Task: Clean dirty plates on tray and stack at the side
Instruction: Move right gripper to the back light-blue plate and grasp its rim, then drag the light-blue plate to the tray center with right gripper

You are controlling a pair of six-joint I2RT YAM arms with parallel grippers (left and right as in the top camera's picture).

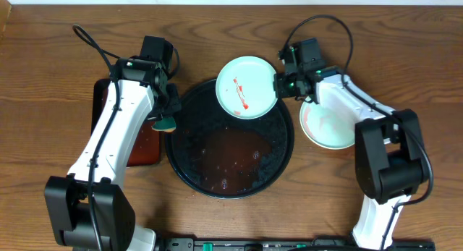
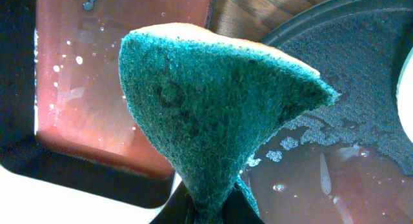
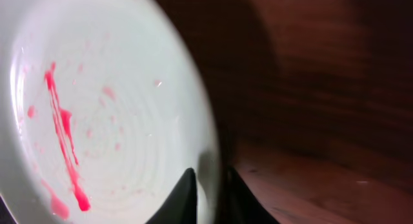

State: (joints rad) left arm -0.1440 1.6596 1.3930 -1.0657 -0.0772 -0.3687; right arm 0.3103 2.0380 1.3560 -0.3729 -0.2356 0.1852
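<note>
The right gripper is closed on the rim of a small round pale blue-green plate with red sauce streaks. It holds the plate over the far edge of the large round black tray. The left gripper pinches a green sponge.

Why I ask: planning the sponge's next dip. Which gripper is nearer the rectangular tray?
Left. The left gripper, holding the sponge, hangs at the edge of the rectangular tray; the right gripper grips a plate across the round tray.
</note>
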